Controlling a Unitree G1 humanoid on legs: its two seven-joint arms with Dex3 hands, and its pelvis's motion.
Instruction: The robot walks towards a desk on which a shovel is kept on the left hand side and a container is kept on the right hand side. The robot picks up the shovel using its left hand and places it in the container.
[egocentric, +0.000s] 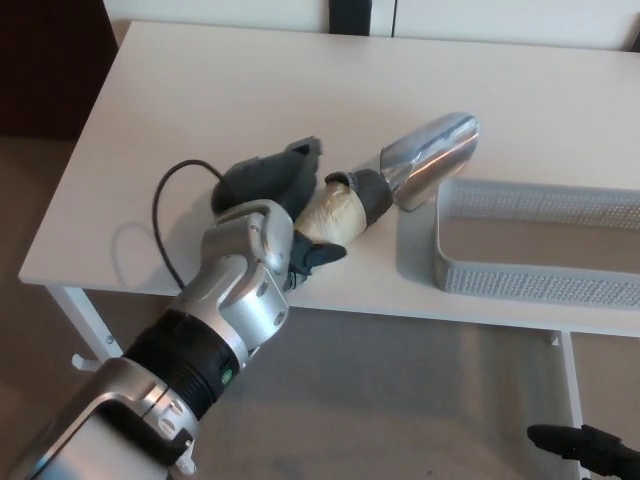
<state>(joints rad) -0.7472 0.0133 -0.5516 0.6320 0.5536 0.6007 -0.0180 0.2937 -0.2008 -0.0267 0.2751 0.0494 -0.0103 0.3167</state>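
At the bottom right corner, below the desk's front edge, a small part of the right hand (585, 446) shows over the floor, and I cannot tell how its fingers stand. The left hand (275, 205) reaches over the front edge of the white desk (200, 90) and grasps the cream handle of the shovel (395, 180), fingers above and thumb below. The shovel lies on the desk, and its metal scoop is just beside the left end of the grey mesh container (530, 250). Behind them the desk surface is free up to its far edge.
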